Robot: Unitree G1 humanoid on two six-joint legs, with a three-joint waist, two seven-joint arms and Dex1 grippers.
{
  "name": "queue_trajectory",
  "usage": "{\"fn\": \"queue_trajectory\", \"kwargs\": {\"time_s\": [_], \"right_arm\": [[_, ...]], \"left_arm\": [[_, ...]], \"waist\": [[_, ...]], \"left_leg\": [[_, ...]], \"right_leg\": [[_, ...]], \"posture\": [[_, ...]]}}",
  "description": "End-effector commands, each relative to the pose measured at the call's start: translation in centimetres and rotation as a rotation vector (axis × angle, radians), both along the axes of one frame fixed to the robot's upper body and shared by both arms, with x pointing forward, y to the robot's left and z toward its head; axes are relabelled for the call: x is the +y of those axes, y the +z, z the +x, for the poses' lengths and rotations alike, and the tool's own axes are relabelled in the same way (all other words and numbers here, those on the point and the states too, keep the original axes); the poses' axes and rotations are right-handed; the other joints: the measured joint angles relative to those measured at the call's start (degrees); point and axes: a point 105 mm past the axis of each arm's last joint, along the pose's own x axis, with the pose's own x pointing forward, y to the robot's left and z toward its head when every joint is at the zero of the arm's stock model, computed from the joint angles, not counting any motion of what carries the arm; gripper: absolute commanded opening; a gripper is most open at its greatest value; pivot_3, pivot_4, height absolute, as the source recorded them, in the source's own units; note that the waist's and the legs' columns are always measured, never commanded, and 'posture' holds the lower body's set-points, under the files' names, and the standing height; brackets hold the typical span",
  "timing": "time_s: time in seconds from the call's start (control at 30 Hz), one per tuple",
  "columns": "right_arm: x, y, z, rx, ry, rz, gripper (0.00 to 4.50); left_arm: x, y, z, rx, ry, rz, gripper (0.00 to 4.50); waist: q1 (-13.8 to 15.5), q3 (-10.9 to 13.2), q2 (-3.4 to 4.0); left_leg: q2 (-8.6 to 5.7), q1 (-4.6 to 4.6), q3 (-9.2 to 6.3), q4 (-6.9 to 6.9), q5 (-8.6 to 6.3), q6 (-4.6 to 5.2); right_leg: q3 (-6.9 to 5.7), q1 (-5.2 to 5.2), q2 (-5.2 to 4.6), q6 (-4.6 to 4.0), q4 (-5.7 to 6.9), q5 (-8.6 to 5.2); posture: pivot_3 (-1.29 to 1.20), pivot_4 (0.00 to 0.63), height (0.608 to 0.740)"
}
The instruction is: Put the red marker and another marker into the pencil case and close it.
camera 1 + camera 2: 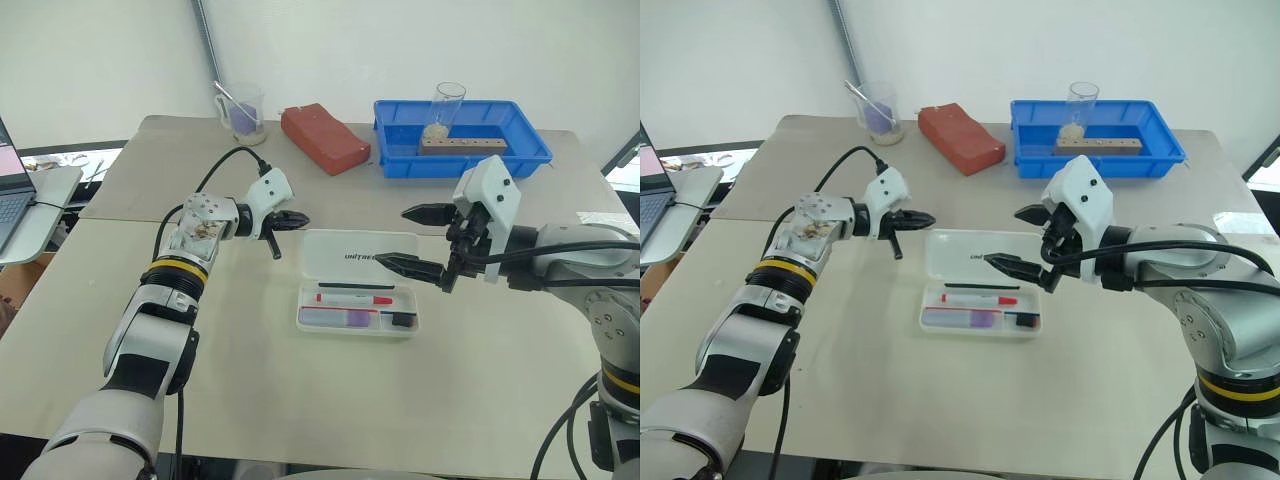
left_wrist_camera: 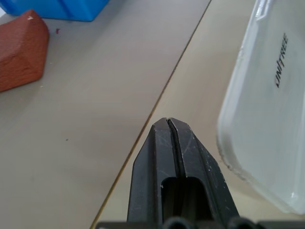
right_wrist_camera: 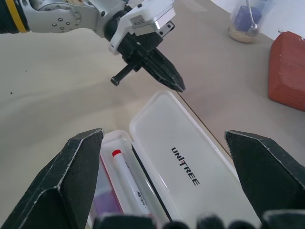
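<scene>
STEP: both markers look already in; closing the case is what's left, lid not yet down

- Case [image 1: 360, 285]: open flat on surface [image 1: 250, 400], mid-scene. Lid half [image 1: 362, 253], lettered, lies on the far side of the tray half
- Red marker [image 1: 355, 298]: in tray half, lying lengthwise, far row
- Purple marker [image 1: 338, 318]: in tray half, near row, beside the red marker. A small black item sits at the tray's right end, can't tell what
- L gripper [image 1: 293, 221]: fingers closed, nothing held, tip just beside lid's left far corner; touching or not, can't tell
- R gripper [image 1: 412, 240]: fingers spread wide, empty, hovering over the lid's right end

NEXT (judgement): lid must swing over on its hinge onto the tray. L tip likely needs to get under or against the lid's free edge and lift; R to steady or press shut. Risk: light case may slide on surface instead of folding

OTHER CONTAINERS
- Blue tray [image 1: 520, 155], far right: holds wooden block w/ holes and a glass [image 1: 447, 110] w/ pale bits at the bottom
- Beaker [image 1: 243, 113], far left: purple contents, a stick in it
- Red brick [image 1: 323, 137]: between beaker & blue tray
</scene>
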Motion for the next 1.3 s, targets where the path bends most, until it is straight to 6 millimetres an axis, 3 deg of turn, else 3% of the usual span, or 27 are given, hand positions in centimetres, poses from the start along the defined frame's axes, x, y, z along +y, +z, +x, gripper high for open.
{"fn": "queue_trajectory", "kwargs": {"time_s": [0.03, 0.27, 0.57, 0.73, 0.83, 1.07, 1.17, 1.3], "right_arm": [[-0.5, 1.2, -0.1, -0.056, -0.010, 0.012, 4.50], [-1.1, 1.2, 0.1, -0.052, 0.022, -0.008, 4.50], [-0.9, 0.8, -0.3, -0.005, 0.103, -0.045, 4.50], [-0.7, -0.7, -0.3, 0.023, 0.115, -0.073, 4.50], [-0.5, -2.8, -0.8, 0.069, 0.120, -0.102, 4.50], [-1.0, -4.4, -1.2, 0.104, 0.116, -0.129, 4.50], [-1.0, -4.4, -1.2, 0.108, 0.112, -0.118, 4.50], [-1.8, -4.3, -1.1, 0.107, 0.087, -0.117, 4.50]], "left_arm": [[-1.0, 1.9, -0.4, -0.038, -0.082, -0.010, 0.02], [-1.6, 2.8, -2.3, -0.038, -0.196, -0.012, 0.02], [-2.4, 0.5, -8.5, 0.005, -0.451, 0.143, 0.02], [-2.8, -1.7, -9.6, 0.014, -0.473, 0.211, 0.02], [-3.1, -3.8, -9.8, 0.003, -0.479, 0.281, 0.02], [-3.5, -5.7, -10.0, -0.023, -0.515, 0.370, 0.02], [-3.8, -5.5, -9.8, -0.042, -0.522, 0.370, 0.02], [-3.8, -1.0, -8.5, -0.096, -0.448, 0.207, 0.02]], "waist": [[-0.07, 0.00, 0.00], [-0.15, 0.00, 0.01], [-0.31, -0.06, 0.12], [-0.08, -0.06, 0.11], [0.01, -0.07, 0.11], [-0.06, -0.11, 0.14], [-0.01, -0.12, 0.11], [-0.15, -0.12, 0.12]], "left_leg": [[0.00, 0.00, 0.00, 0.01, 0.00, 0.00], [0.01, -0.01, -0.01, 0.00, 0.00, 0.00], [0.13, 0.05, -0.01, -0.01, 0.00, 0.00], [0.12, 0.06, -0.03, 0.05, 0.00, 0.01], [0.12, 0.05, -0.04, 0.05, 0.00, 0.01], [0.10, 0.09, -0.06, 0.08, 0.00, 0.01], [0.11, 0.12, -0.06, 0.08, 0.00, 0.01], [0.10, 0.09, -0.06, 0.08, 0.00, 0.01]], "right_leg": [[0.00, 0.00, 0.00, 0.00, 0.00, 0.00], [0.01, -0.01, 0.02, 0.00, 0.01, 0.00], [0.04, 0.03, 0.11, -0.03, 0.01, 0.01], [0.04, 0.08, 0.11, -0.03, 0.00, 0.01], [0.05, 0.09, 0.11, -0.04, -0.02, 0.01], [0.07, 0.16, 0.11, -0.04, -0.02, 0.01], [0.06, 0.18, 0.11, -0.04, -0.02, 0.01], [0.07, 0.14, 0.12, -0.04, -0.01, 0.01]], "posture": [[0.00, 0.150, 0.740], [0.00, 0.150, 0.740], [0.00, 0.150, 0.740], [0.00, 0.150, 0.740], [0.00, 0.150, 0.740], [0.00, 0.150, 0.740], [0.00, 0.150, 0.740], [0.00, 0.150, 0.740]]}}
